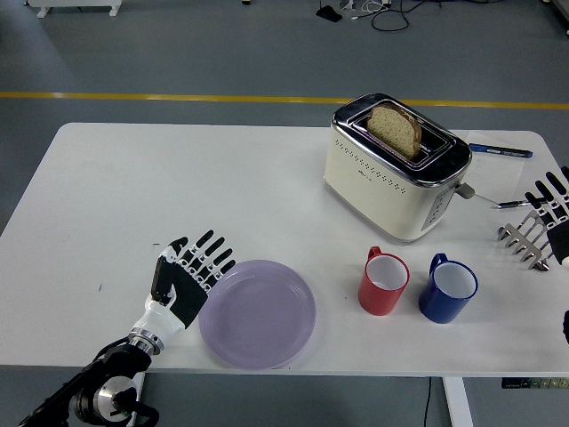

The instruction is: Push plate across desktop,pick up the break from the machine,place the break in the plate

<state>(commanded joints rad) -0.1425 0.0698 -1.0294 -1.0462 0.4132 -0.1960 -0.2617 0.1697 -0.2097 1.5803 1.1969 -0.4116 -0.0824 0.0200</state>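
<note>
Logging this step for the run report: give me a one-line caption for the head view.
Left hand, fingers spread, against purple plate; bread slice upright in toaster; right hand at table's right edge.
</note>
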